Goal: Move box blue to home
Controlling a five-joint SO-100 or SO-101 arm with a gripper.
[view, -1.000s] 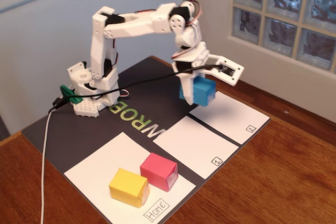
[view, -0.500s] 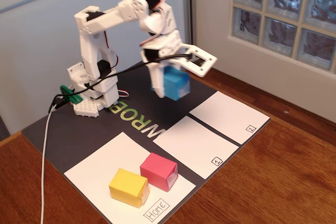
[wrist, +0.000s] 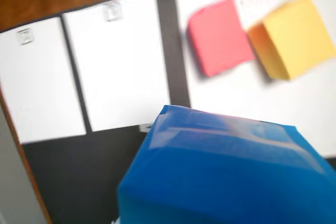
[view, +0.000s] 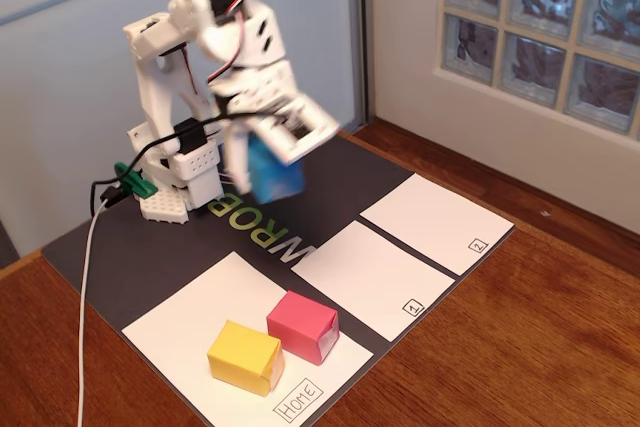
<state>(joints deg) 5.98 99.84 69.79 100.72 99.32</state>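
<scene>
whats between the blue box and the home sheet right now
In the fixed view, only bare dark mat with green lettering lies between the blue box, held aloft in the end effector, and the Home sheet.

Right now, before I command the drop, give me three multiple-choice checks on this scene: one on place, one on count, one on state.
1. Where is the blue box?
A. on sheet 1
B. held in the air at the gripper
C. on the wooden table

2. How many blocks lie on the Home sheet?
A. none
B. two
C. three

3. What is on sheets 1 and 2?
A. nothing
B. the pink block
C. the yellow block

Answers: B, it hangs above the dark mat; B, only the yellow block and pink block rest there; A, both show only white paper.
</scene>
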